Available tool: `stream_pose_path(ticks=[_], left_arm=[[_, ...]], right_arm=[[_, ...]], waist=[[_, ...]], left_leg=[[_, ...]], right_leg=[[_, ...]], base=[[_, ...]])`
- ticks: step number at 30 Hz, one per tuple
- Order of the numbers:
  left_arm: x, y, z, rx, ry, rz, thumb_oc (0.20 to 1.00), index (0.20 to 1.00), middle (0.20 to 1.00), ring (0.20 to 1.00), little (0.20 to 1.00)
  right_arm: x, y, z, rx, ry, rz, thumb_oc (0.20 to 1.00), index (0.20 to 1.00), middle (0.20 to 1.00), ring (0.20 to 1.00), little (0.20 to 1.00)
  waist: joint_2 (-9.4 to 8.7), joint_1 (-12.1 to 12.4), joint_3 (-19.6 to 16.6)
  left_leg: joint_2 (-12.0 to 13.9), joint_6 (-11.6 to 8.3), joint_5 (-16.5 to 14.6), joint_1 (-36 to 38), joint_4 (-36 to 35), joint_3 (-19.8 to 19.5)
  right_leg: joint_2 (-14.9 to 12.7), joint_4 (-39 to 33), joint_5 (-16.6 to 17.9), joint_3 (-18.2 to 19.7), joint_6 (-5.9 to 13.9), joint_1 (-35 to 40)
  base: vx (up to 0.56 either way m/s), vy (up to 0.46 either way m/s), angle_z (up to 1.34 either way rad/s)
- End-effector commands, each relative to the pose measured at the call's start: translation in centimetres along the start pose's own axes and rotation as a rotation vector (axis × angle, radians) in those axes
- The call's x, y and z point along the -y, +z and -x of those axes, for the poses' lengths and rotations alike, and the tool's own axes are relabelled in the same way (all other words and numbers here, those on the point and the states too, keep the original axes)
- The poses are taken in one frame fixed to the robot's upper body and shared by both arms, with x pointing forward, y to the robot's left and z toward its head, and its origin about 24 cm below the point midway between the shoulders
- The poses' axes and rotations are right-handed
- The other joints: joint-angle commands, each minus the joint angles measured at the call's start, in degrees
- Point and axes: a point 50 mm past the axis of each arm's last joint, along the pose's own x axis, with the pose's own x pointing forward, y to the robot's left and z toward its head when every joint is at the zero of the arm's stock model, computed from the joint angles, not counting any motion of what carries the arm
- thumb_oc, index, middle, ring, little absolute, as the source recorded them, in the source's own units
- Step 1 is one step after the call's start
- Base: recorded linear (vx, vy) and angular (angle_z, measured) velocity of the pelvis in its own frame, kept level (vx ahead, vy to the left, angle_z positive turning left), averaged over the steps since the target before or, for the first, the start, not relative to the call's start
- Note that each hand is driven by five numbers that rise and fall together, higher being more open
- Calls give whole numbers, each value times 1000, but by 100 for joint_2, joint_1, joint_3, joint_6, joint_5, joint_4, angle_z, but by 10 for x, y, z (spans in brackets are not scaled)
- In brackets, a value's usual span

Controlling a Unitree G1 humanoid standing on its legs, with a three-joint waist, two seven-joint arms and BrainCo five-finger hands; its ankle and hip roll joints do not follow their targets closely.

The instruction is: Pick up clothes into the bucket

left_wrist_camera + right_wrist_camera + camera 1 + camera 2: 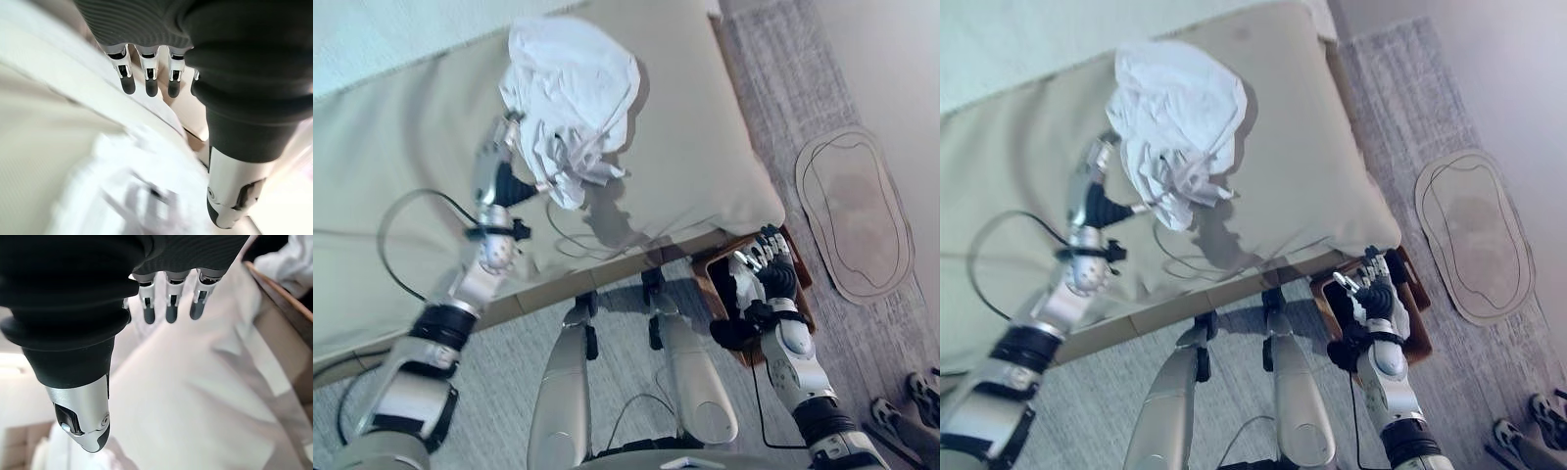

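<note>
A crumpled white piece of clothing (570,98) lies on a big beige cushion (695,147). The left hand (495,168) is raised at the cloth's lower left edge. Its fingers (148,81) look straight in the left wrist view, with blurry white cloth past them, but I cannot tell if they pinch the cloth. No writing can be read anywhere.

A brown wooden box (1408,294) sits on the grey carpet floor (489,372) just beside the cushion's front corner. It is dark inside and has some white cloth (205,396) in it. The right hand (773,274) is over this box. Its fingers (169,308) are straight and apart, holding nothing.

A flat oval beige mat (854,211) lies on the floor further right. A person's shoes (911,401) show at the bottom right corner.
</note>
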Motion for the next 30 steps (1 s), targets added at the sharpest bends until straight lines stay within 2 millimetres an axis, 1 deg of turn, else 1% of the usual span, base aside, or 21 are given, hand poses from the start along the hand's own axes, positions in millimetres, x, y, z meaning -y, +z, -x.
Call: stream_pose_path(ticks=[1,2,3,6,7,8,10,14,15,18,22,23,25,27,28,30], left_arm=[[-25,2,-24,65,147,-161,1000,1000,1000,1000,1000],[-24,2,-23,65,147,-161,1000,1000,1000,1000,1000],[-36,1,-36,79,191,-247,1000,1000,1000,1000,1000],[-52,5,-53,114,236,-340,1000,1000,1000,1000,1000],[-55,6,-57,121,242,-355,1000,1000,1000,1000,1000],[-58,7,-62,127,248,-378,1000,1000,1000,1000,1000],[-60,9,-70,133,240,-408,1000,1000,1000,1000,1000],[-59,17,-79,166,230,-432,1000,1000,1000,1000,1000],[-59,24,-84,209,217,-455,1000,1000,1000,1000,1000],[-56,32,-88,265,170,-486,1000,1000,1000,1000,1000],[-49,34,-96,303,66,-562,1000,1000,1000,1000,1000],[-49,35,-96,304,66,-562,1000,1000,1000,1000,1000],[-45,35,-100,318,-11,-609,1000,1000,1000,1000,1000],[-44,34,-101,319,-36,-621,1000,1000,1000,1000,1000],[-41,34,-101,322,-80,-647,1000,1000,1000,1000,1000],[-36,34,-100,325,-111,-647,1000,1000,1000,1000,1000]], right_arm=[[6,27,-4,149,-12,-12,1000,1000,1000,1000,1000],[6,27,-3,148,-12,-11,1000,1000,1000,1000,1000],[5,29,-5,160,-5,-9,1000,1000,1000,1000,1000],[7,34,-6,178,-1,-11,1000,1000,1000,1000,1000],[7,35,-7,183,2,-11,1000,1000,1000,1000,1000],[7,37,-8,189,6,-10,1000,1000,1000,1000,1000],[6,37,-9,190,10,-10,1000,1000,1000,1000,1000],[2,39,-12,199,29,-4,1000,1000,1000,1000,1000],[0,43,-13,214,44,-6,1000,1000,1000,1000,1000],[0,47,-15,234,51,7,1000,1000,1000,1000,1000],[1,52,-17,254,65,30,1000,1000,1000,1000,1000],[1,53,-17,254,64,29,1000,1000,1000,1000,1000],[2,55,-18,266,67,42,1000,1000,1000,1000,1000],[3,56,-18,270,64,45,1000,1000,1000,1000,1000],[6,58,-19,277,64,51,1000,1000,1000,1000,1000],[8,60,-18,283,61,53,1000,1000,1000,1000,1000]], waist=[[-66,-59,-244],[-57,-47,-240],[-58,-87,-174],[-51,-146,-136],[-54,-178,-130],[-39,-189,-120],[-14,-210,-99],[5,-255,-85],[29,-292,-68],[78,-341,-40],[127,-412,-33],[124,-405,-35],[166,-460,-9],[172,-466,-12],[198,-498,3],[206,-523,-7]], left_leg=[[147,24,-138,-185,254,-53],[161,21,-185,-175,281,-54],[134,24,-198,-329,341,-69],[92,30,-246,-543,436,-115],[71,32,-194,-615,438,-107],[79,31,-256,-679,500,-108],[67,28,-272,-801,568,-111],[43,35,-317,-965,682,-108],[20,45,-348,-1078,776,-112],[-5,59,-383,-1253,902,-111],[-24,78,-409,-1411,983,-93],[-24,78,-411,-1421,988,-92],[-34,88,-436,-1571,1107,-55],[-29,91,-453,-1617,1144,-54],[-36,96,-484,-1721,1262,-37],[-29,102,-516,-1806,1338,-27]], right_leg=[[-237,-15,186,40,385,42],[-224,2,156,39,384,54],[-251,-4,168,8,392,-49],[-275,-5,166,-28,409,-201],[-307,-19,201,-40,415,-253],[-293,5,167,-49,414,-297],[-304,67,157,-48,422,-420],[-307,134,135,-29,417,-602],[-301,188,131,-26,418,-706],[-291,265,119,-4,413,-869],[-271,347,118,39,414,-1096],[-270,351,116,40,414,-1106],[-247,442,123,74,416,-1276],[-237,479,117,85,417,-1345],[-233,565,112,103,415,-1454],[-219,637,80,113,408,-1561]], base=[[-1,33,6],[-8,21,4],[14,12,4],[2,10,9],[12,9,14],[9,13,7],[0,0,0],[0,0,0],[0,0,0],[0,0,0],[0,0,0],[0,0,0],[-25,23,-5],[-16,13,-7],[-18,1,-6],[-11,2,-2]])
